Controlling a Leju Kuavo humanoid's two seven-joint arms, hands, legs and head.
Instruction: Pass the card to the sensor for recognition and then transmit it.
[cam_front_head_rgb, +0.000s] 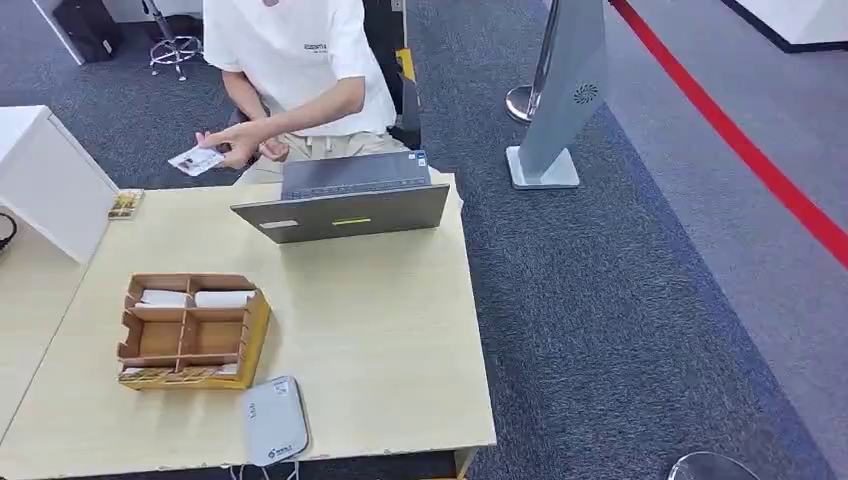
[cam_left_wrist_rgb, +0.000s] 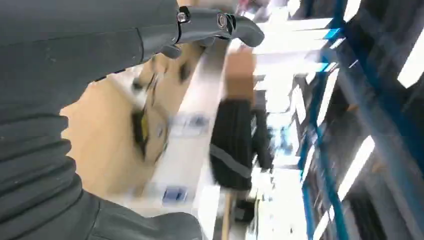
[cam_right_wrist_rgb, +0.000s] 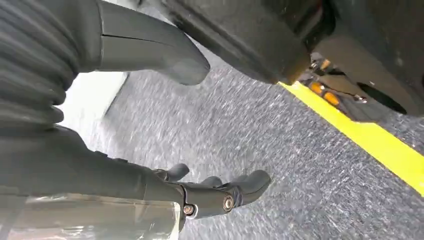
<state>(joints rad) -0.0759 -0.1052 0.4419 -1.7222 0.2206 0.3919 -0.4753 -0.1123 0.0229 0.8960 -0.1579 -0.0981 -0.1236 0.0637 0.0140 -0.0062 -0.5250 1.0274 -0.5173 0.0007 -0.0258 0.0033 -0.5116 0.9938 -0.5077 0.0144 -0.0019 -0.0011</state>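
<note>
Six compartments divide the wooden organizer (cam_front_head_rgb: 190, 330) on the pale bench (cam_front_head_rgb: 380, 330); the two farthest from the robot each hold a white rolled or folded item (cam_front_head_rgb: 222, 298), the middle pair look bare, and the nearest row holds something flat and pale that is too small to make out. Just beside the organizer's near corner, at the bench's front edge, lies the grey sensor (cam_front_head_rgb: 274, 420), flat, with a cable trailing off the edge. An open grey laptop (cam_front_head_rgb: 345, 205) stands at the far edge, its lid back toward the robot. A small patterned object (cam_front_head_rgb: 125, 204) sits near the far left corner, next to a white cabinet (cam_front_head_rgb: 50, 180).

Beyond the bench a seated person in a white shirt holds the card (cam_front_head_rgb: 196, 160) in one hand (cam_front_head_rgb: 235, 143), above the floor past the bench's far edge, well apart from the sensor.

Dark blue-grey carpet covers the floor, crossed by a red line (cam_front_head_rgb: 740, 140) on the right. A grey kiosk stand (cam_front_head_rgb: 560, 100) rises from a square base beside a chrome post.

The left robot hand (cam_left_wrist_rgb: 215, 25) appears in its blurred wrist view with fingers extended and nothing in them. The right robot hand (cam_right_wrist_rgb: 215, 192) hangs over the carpet near a yellow stripe (cam_right_wrist_rgb: 380, 150), fingers loosely apart, thumb away from them, holding nothing.
</note>
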